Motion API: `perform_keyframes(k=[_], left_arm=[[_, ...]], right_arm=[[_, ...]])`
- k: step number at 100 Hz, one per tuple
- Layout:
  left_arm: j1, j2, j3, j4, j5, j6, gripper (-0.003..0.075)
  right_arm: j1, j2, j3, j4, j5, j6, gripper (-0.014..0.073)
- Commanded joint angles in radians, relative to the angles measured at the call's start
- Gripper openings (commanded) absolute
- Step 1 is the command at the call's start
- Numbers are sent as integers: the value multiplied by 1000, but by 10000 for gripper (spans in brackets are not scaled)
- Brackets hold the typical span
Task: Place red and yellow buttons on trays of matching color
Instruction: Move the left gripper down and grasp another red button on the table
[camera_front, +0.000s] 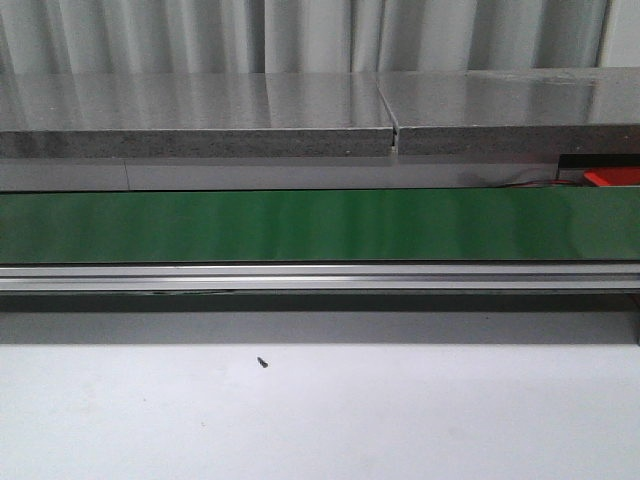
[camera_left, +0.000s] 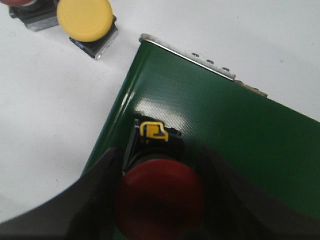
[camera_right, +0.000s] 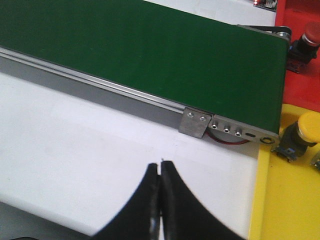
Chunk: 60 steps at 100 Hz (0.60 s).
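A red button (camera_left: 159, 200) is gripped by the left gripper (camera_left: 160, 197) over the green belt's (camera_left: 225, 145) end, the right gripper (camera_right: 160, 200) closed empty; it could be tipped if released crooked.

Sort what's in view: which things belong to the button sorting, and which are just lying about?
Job: red button in left gripper; yellow button on table; red tray; yellow tray; buttons already on trays.
Lying about: small screw; grey slabs.
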Motion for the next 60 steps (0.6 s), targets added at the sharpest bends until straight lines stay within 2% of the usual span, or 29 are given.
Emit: perform_keyframes(k=[1, 17, 30, 42, 43, 53, 60], left_arm=[[-14, -57, -18, -11, -49, 3, 118], [-16, -42, -18, -11, 24, 3, 125], [-16, -13, -18, -14, 38, 3, 194], [-16, -6, -18, -32, 32, 3, 353], [-16, -6, -18, -33, 30, 3, 391], [-16, -6, -18, -47, 14, 3, 555], [-16, -8, -23, -48, 9, 3, 604]], right_arm=[[0, -1, -24, 1, -62, -8, -69], [-1, -1, -24, 1, -62, -8, -69], [-1, -1, -24, 1, -62, -8, -69], [-1, -1, -24, 1, -62, -8, -69], [-1, -1, -24, 1, -62, -8, -69], [-1, -1, -24, 1, -62, -8, -69], [-1, -1, -24, 1, -62, -8, -69]])
